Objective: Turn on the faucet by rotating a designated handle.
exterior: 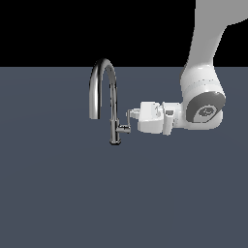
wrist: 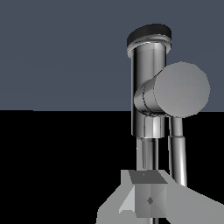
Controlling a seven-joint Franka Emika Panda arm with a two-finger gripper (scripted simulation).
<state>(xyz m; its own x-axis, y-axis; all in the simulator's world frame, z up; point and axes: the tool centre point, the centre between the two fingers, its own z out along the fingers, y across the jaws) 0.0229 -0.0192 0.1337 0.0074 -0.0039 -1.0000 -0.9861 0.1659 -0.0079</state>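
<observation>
On a bare slate-grey table under black, the tall chrome gooseneck faucet (exterior: 104,99) stands; my white hand (exterior: 131,116) sits at its thin chrome lever handle (exterior: 129,120). Finger spread I cannot tell. Next, I judge, push sideways to rotate it.

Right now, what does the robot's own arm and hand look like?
The arm is smooth, glossy white with rounded segments. Its wrist joint carries a round grey cap bearing a faint marking. The hand is a blocky white body with short pale fingers. No cables show.
</observation>
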